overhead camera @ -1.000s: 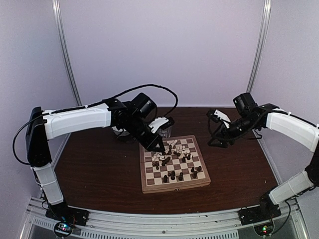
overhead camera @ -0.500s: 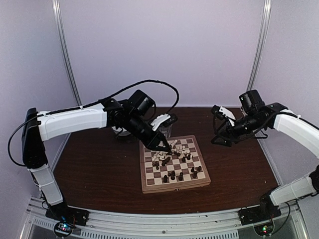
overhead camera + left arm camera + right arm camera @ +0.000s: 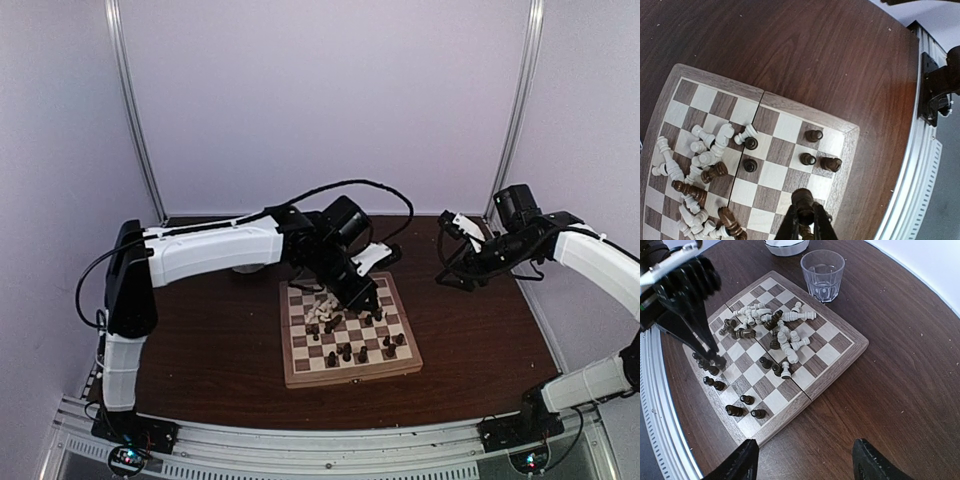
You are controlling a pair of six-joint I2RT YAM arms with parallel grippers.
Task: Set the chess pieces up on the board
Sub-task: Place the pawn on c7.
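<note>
**Left arm swung right over the board, dark piece in its jaws**

Since a second ago the left arm [image 3: 220, 245] has slid rightward across the board [image 3: 350, 377]. The right arm [image 3: 600, 255] has eased a bit farther out to the right.

Up front, on the near half of the board, a handful of dark pieces [image 3: 813, 135] stand on their squares. Some of them are close by the rim.

Left gripper [image 3: 805, 207] hangs over that same half with its jaws pinched narrow on a dark piece [image 3: 802, 196]. That piece is clear of the squares.

Past the seam, the far half is a messy heap of white pieces [image 3: 721, 136] lying on their sides, with a few dark ones mixed in.

Beyond the far rim, on the brown surface [image 3: 200, 340], sits a glass [image 3: 823, 272]. Near it is a white dish [image 3: 786, 245], cut off by the frame.

Right gripper [image 3: 804, 442] is off the board to its right, above the surface, jaws spread wide.
</note>
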